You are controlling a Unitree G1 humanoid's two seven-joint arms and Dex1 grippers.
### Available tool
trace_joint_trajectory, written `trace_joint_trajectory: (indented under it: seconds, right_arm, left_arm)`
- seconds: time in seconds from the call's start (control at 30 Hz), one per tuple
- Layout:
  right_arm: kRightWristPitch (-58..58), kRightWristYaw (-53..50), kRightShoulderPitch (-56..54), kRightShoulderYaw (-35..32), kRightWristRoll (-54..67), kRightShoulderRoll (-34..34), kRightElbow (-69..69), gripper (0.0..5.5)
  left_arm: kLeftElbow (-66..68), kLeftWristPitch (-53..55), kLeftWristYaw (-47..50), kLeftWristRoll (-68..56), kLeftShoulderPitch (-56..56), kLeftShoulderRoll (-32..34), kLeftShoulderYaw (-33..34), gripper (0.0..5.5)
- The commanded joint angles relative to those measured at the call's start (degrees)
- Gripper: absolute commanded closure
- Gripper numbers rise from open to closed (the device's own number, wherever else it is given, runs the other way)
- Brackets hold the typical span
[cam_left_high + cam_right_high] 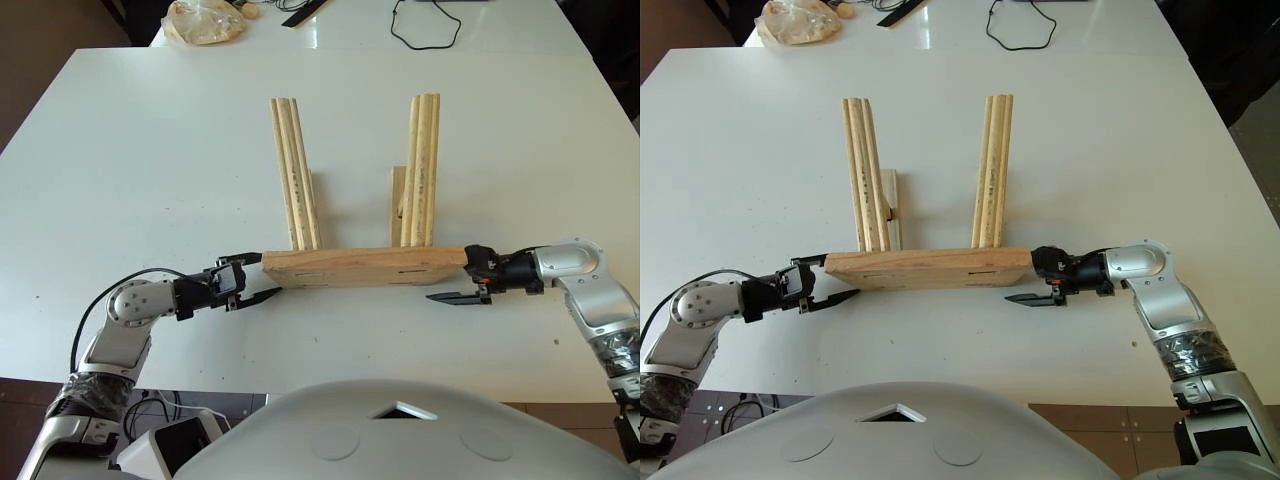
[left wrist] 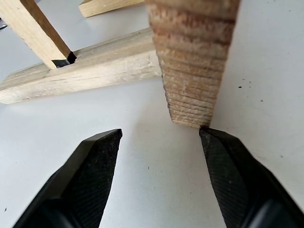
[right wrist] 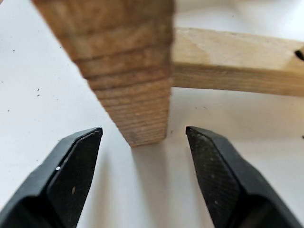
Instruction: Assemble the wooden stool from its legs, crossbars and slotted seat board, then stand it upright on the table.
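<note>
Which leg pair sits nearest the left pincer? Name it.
The leg pair on the robot's left, meeting the seat board beside the left pincer; the other pair meets its opposite end.

overhead stereo; wrists near seat board

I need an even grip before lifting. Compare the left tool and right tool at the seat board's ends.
The left tool is at the left end of the seat board, the right tool at its right end. The board sits off-centre in the left tool, close against one finger; in the right tool it sits nearer the middle, clear of both. Both are open, low over the table, clamping nothing.
</note>
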Motion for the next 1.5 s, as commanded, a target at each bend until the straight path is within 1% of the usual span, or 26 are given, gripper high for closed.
trace_joint_trajectory:
  seconds: [0.03, 0.07, 0.1, 0.13, 0.33, 0.4, 0.47, 0.5, 0.63, 0.73, 0.77, 0.9, 0.97, 1.2, 1.5]
  right_arm:
    - [-2.27, -0.35, -1.9, 0.94, -1.71, 0.79, 1.98, 2.51]
    - [-2.61, -0.37, -2.23, 1.11, -1.84, 1.03, 2.31, 2.61]
    - [-2.85, -0.41, -2.47, 1.29, -1.96, 1.29, 2.53, 2.8]
    - [-3.01, -0.48, -2.63, 1.4, -2.04, 1.49, 2.65, 2.91]
    - [-4.81, -0.55, -2.99, 1.87, -2.94, 1.09, 4.36, 3.77]
    - [-5.84, -0.6, -2.97, 2.03, -3.48, 0.76, 5.17, 4.14]
    - [-6.32, -0.63, -2.94, 2.1, -3.51, 0.61, 5.51, 4.22]
    - [-6.52, -0.75, -3.04, 2.14, -3.54, 0.66, 5.67, 4.22]
    - [-6.84, -1.02, -3.11, 2.13, -3.41, 0.67, 5.84, 4.22]
    - [-6.99, -1.12, -2.99, 2.24, -3.33, 0.55, 5.83, 4.22]
    - [-7.05, -1.12, -3.02, 2.32, -3.37, 0.55, 5.88, 4.22]
    - [-7.29, -1.12, -3.3, 2.57, -3.39, 0.53, 6.13, 4.22]
    - [-7.5, -1.21, -3.24, 2.65, -3.45, 0.44, 6.2, 4.22]
    - [-8.02, -1.44, -3.7, 3.47, -4.02, 0.95, 6.61, 4.22]
    - [-8.29, -1.57, -4.52, 4.16, -4.17, 1.17, 7.08, 4.22]
  left_arm:
    - [3.46, 0.91, -0.25, 3.78, 0.07, -0.2, -3.16, 2.49]
    - [3.5, 0.91, -0.41, 3.63, 0.04, -0.13, -3.49, 2.49]
    - [3.52, 1.07, -0.61, 3.45, -0.07, -0.08, -3.82, 2.67]
    - [3.52, 1.19, -0.71, 3.35, -0.21, -0.05, -4.05, 2.72]
    - [2.71, 2.63, -1.79, 1.68, 0.14, 0.98, -4.34, 3.62]
    - [2.26, 3.08, -2.22, 0.8, 0.65, 1.48, -4.07, 4.02]
    - [2.18, 3.46, -2.39, 0.51, 0.87, 2.02, -3.74, 4.37]
    - [1.95, 4.77, -1.82, 0.09, 0.83, 2.01, -3.28, 4.38]
    - [-1.1, 9.56, -2.85, -1.27, 2.13, 3.41, -3.72, 3.89]
    - [-2.37, 10.67, -2.83, -1.35, 2.7, 3.93, -3.9, 3.46]
    - [-2.73, 10.93, -2.77, -1.47, 2.77, 3.95, -3.93, 3.39]
    - [-6.22, 13.39, -4.6, -3.55, 4.12, 5.27, -4.15, 2.75]
    - [-6.58, 13.55, -5.33, -3.46, 4.14, 5.85, -4.28, 2.73]
    - [-3.19, 11.85, -2.77, -1.51, 0.49, 2.9, -4.86, 2.73]
    - [-1.77, 11.0, -2.41, -1.0, -0.39, 1.96, -5.45, 2.73]
